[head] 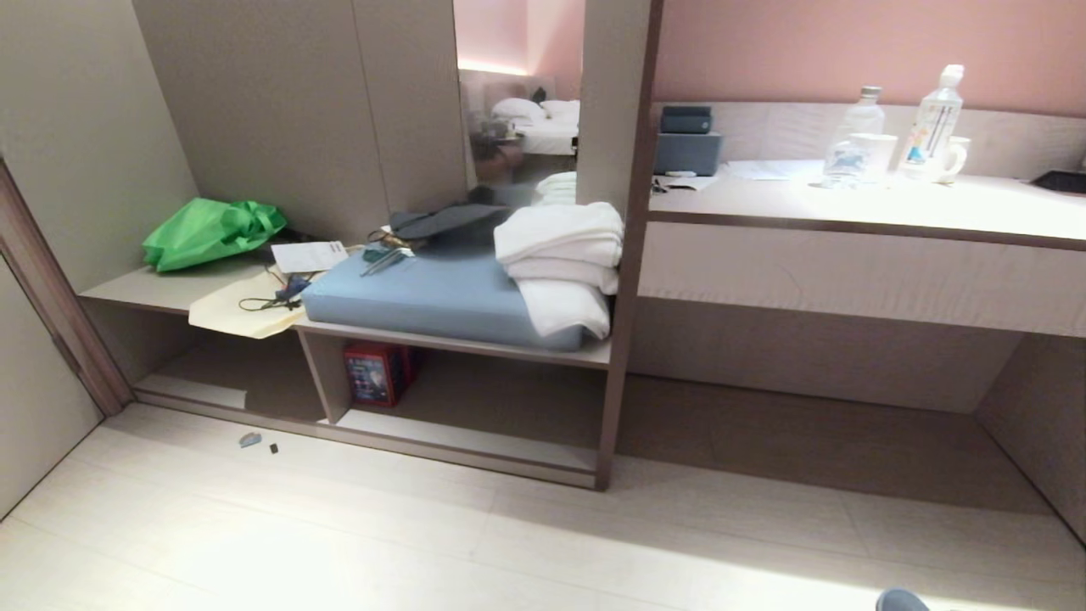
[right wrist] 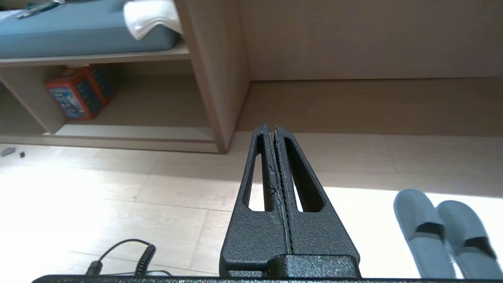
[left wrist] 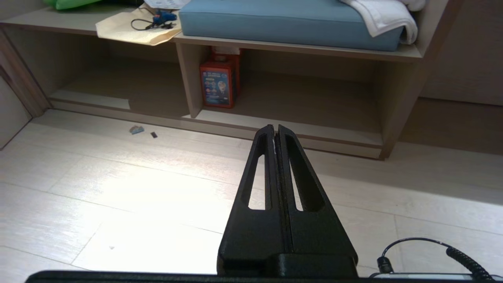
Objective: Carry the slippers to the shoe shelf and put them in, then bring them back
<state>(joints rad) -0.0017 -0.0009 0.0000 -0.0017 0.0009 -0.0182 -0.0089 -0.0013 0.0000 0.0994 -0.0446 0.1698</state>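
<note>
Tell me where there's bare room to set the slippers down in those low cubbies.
The narrower left cubby looks bare. The wider cubby is free from the red box at its left end across to the right post. Crowded: the bench top above, with cushion, towels and green bag.

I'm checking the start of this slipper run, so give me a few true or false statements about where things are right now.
1. The slippers lie side by side on the floor. True.
2. The right gripper holds a slipper. False: it is shut on nothing.
3. A red box stands in a low cubby under the blue cushion. True.
4. The left gripper is open. False: it is shut.
5. Folded white towels rest on the floor. False: they sit on the cushion.
</note>
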